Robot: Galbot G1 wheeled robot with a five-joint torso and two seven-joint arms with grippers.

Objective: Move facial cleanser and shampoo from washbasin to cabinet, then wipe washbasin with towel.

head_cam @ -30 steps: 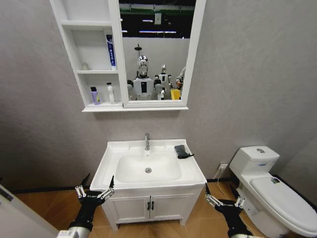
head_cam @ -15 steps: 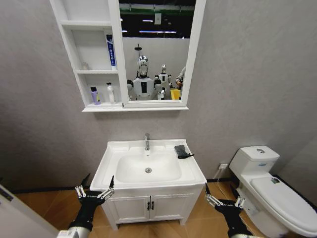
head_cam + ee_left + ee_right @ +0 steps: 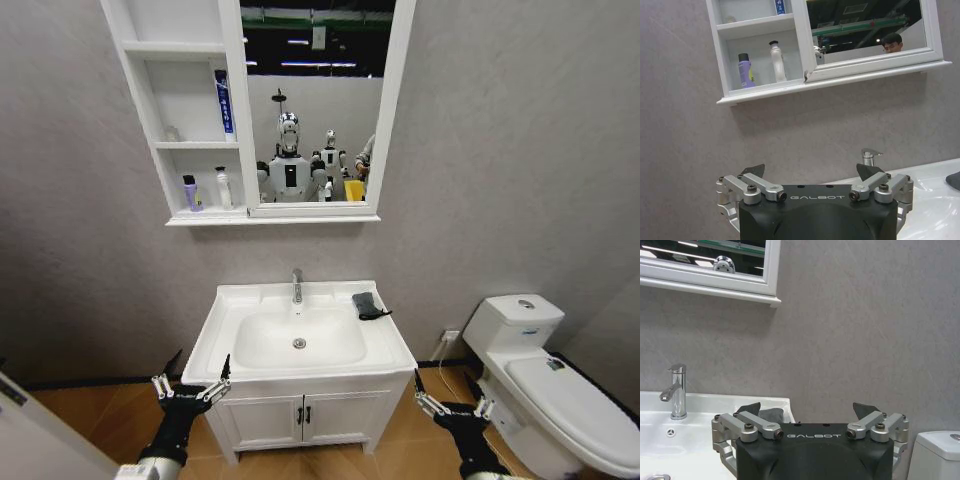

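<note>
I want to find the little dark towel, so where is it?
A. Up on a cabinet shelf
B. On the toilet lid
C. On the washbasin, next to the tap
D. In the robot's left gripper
C. The towel lies on the top of the washbasin, off to the side of the tap; the left gripper and right gripper are held open and empty in front of the washbasin.

Glossy white ceramic washbasin [image 3: 228, 300] with polished chrome metal tap [image 3: 297, 286]; dark grey towel [image 3: 367, 305] looks like matt cloth.
</note>
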